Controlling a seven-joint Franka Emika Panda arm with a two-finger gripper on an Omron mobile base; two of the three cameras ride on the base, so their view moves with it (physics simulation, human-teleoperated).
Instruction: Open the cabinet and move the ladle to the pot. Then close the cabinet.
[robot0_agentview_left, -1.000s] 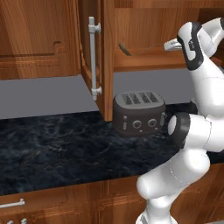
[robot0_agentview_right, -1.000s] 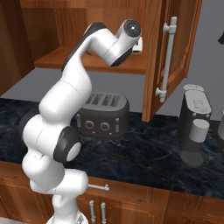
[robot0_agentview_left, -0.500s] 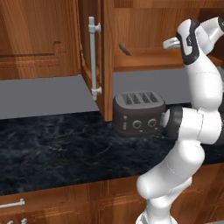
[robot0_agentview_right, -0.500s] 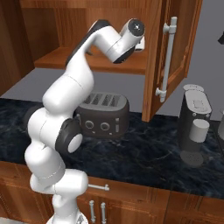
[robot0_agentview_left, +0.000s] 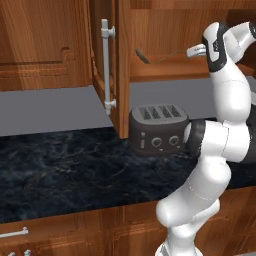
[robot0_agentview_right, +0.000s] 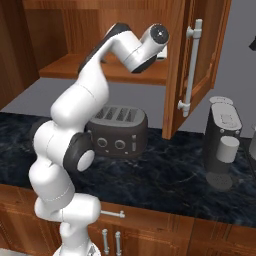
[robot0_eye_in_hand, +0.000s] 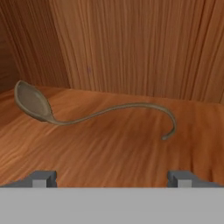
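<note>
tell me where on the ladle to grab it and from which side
Grip the ladle mid-handle, where the thin shaft runs nearly flat across the shelf. Probably come from the open front, straddling it with the open fingers; the bowl is wide and the hooked end curls.

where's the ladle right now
The ladle lies on the wooden shelf inside the open cabinet, just ahead of the gripper; its bowl points toward the left door, above the toaster.

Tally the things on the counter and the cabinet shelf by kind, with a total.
Dark four-slot toaster: 1
Dark coffee machine with light grey spout: 1
Slim grey-brown metal ladle on the shelf: 1
Total: 3
</note>
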